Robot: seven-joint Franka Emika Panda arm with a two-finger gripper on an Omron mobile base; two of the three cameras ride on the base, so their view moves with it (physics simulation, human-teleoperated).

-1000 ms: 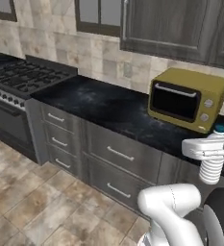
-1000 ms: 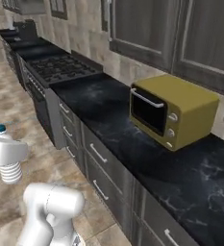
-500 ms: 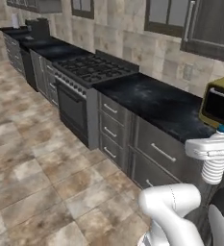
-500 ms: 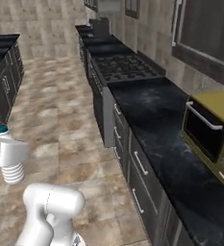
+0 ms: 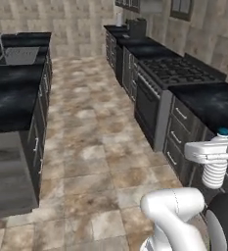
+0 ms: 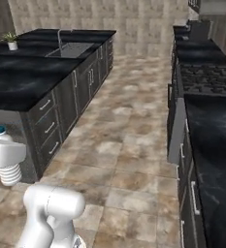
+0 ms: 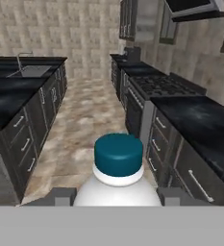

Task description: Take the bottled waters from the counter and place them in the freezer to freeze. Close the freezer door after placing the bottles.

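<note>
Tiled floor [image 5: 91,147] runs between the dark counters, so you're mid-carry toward the freezer. Your gripper [image 7: 117,198] pinches a bottled water [image 7: 118,168] upright, teal cap up, for shelving.

You see an evenly lit, soft-edged render: faint sheen on the black counter [image 5: 203,100], no hard shadows.

Open floor [image 5: 93,142] between island [image 5: 12,98] and counter [image 5: 208,100].

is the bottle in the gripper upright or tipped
Upright. The bottle is clamped in the gripper with its teal cap on top and its ribbed body hanging straight down.
</note>
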